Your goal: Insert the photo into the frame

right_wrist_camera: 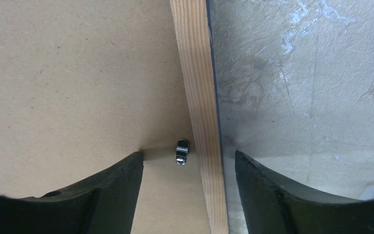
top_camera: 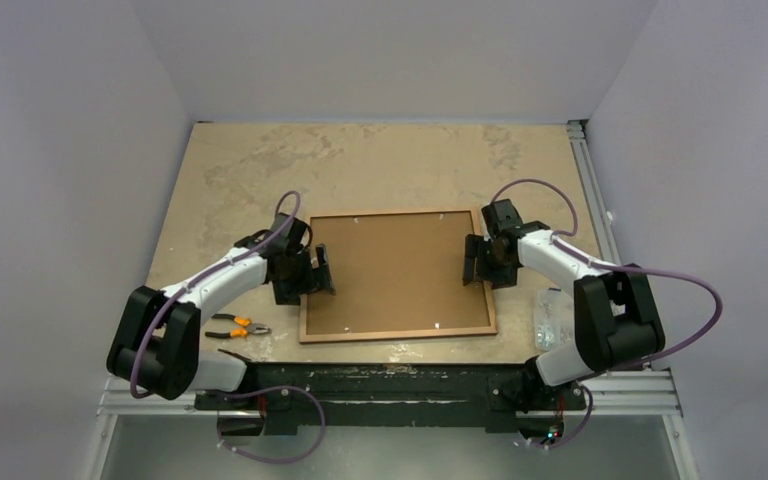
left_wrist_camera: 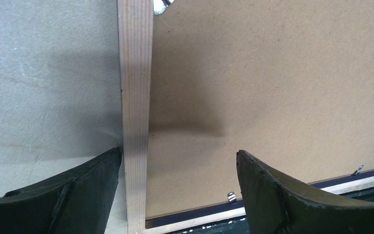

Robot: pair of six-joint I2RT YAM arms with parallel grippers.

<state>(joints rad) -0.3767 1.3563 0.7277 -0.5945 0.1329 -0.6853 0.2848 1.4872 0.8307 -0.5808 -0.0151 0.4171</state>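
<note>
The frame (top_camera: 400, 335) lies face down on the table, its light wood back rails up. The plain brown backing board (top_camera: 395, 270) sits inside it, with small metal tabs (right_wrist_camera: 182, 151) at its edges. The photo is hidden. My left gripper (top_camera: 315, 272) is open and straddles the left rail (left_wrist_camera: 136, 97), one finger on the table side and one over the board (left_wrist_camera: 272, 87). My right gripper (top_camera: 478, 262) is open and straddles the right rail (right_wrist_camera: 197, 87), one finger over the board (right_wrist_camera: 78, 73) and one on the table side. Neither gripper holds anything.
Orange-handled pliers (top_camera: 238, 327) lie on the table left of the frame's near corner. A small clear plastic box (top_camera: 548, 318) lies at the right by the right arm. The dark base rail (top_camera: 390, 385) runs along the near edge.
</note>
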